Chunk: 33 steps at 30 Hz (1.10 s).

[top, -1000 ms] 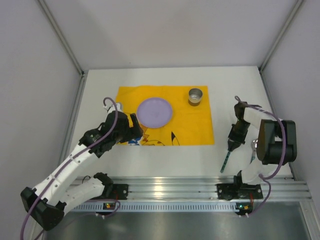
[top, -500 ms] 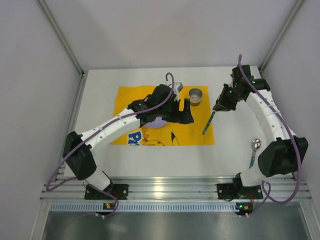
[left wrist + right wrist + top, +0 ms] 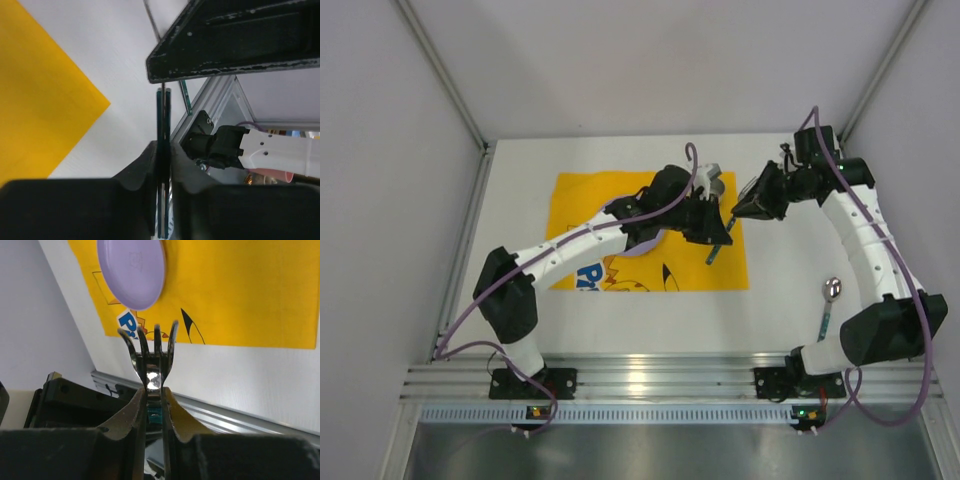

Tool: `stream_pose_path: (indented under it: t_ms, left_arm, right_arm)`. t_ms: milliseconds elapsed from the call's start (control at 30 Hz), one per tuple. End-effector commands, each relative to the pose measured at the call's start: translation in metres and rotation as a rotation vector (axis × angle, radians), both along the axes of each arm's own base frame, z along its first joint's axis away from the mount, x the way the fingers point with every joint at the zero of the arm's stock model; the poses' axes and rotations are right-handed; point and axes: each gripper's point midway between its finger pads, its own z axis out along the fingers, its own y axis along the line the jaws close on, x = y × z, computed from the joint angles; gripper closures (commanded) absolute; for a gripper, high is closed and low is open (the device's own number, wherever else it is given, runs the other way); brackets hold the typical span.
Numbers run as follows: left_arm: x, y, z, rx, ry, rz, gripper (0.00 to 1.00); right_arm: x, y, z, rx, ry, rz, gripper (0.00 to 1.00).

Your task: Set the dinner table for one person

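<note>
Fork (image 3: 152, 360) pinched at its neck by right tool (image 3: 154, 390), handle sitting inside left tool (image 3: 163, 112) above the mat's right side, probably for handover; left clamp unclear.

Counted up: one yellow mat (image 3: 580, 200), one purple plate (image 3: 131, 272), one fork (image 3: 150, 347), one spoon and one metal cup are seen, plus two arms: left arm (image 3: 560, 243), right arm (image 3: 860, 235).

— Any lettering legible here?
— Just a blue-and-white "P" printed on the yellow mat (image 3: 240, 295), centre left of the right wrist view; whatever follows is hidden. A small stamp on the lilac plate (image 3: 125, 280) is too faint to read.
</note>
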Motion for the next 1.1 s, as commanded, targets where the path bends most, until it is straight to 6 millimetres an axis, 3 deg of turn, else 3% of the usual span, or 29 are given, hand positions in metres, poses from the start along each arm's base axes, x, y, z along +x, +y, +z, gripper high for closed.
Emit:
stream_pose_path:
  t_ms: [0,33,100,167,200,233,267,300,367,400,467,500,700,867,1067]
  left_arm:
    - [-0.003,-0.011,0.023,-0.092,-0.031,-0.032,0.9]
    - [-0.001,-0.009,0.02,-0.081,-0.027,-0.013,1.0]
    - [-0.001,-0.002,0.027,-0.101,-0.035,0.009,1.0]
    - [0.0,0.009,0.017,-0.077,-0.032,0.026,1.0]
    - [0.003,0.021,0.019,-0.064,-0.032,0.049,1.0]
    - [0.006,0.032,0.009,-0.035,-0.022,0.069,1.0]
    - [0.009,0.043,0.008,-0.019,-0.029,0.083,1.0]
    - [0.021,0.064,0.002,0.009,-0.012,0.124,1.0]
    - [0.026,0.096,0.001,0.026,-0.008,0.145,1.0]
    - [0.046,0.125,-0.004,0.045,0.007,0.21,1.0]
    - [0.055,0.167,-0.015,0.13,0.016,0.257,1.0]
    - [0.072,0.197,-0.017,0.161,0.017,0.324,1.0]
    - [0.092,0.3,-0.069,0.352,0.13,0.437,1.0]
    - [0.09,0.331,-0.112,0.309,0.304,0.391,1.0]
    - [0.085,0.329,-0.165,0.297,0.419,0.359,1.0]
  right_arm:
    - [-0.009,0.016,0.034,0.114,-0.061,0.027,1.0]
    - [-0.01,0.018,0.036,0.125,-0.064,0.031,1.0]
    - [-0.009,0.022,0.04,0.16,-0.068,0.03,1.0]
    - [-0.007,0.026,0.045,0.199,-0.098,0.035,0.97]
    - [-0.008,0.029,0.048,0.222,-0.1,0.04,0.85]
    - [-0.009,0.03,0.05,0.231,-0.104,0.043,0.62]
    - [-0.009,0.03,0.051,0.233,-0.112,0.046,0.2]
    - [-0.009,0.029,0.052,0.229,-0.119,0.049,0.0]
    - [-0.011,0.028,0.051,0.226,-0.124,0.052,0.0]
    - [-0.012,0.028,0.051,0.224,-0.129,0.056,0.0]
    - [-0.015,0.028,0.046,0.224,-0.117,0.06,0.0]
    - [-0.017,0.027,0.045,0.223,-0.118,0.065,0.0]
    - [-0.025,0.026,0.039,0.236,-0.102,0.084,0.0]
    - [-0.031,0.024,0.039,0.249,-0.105,0.091,0.0]
    - [-0.043,0.021,0.022,0.233,-0.079,0.096,0.0]
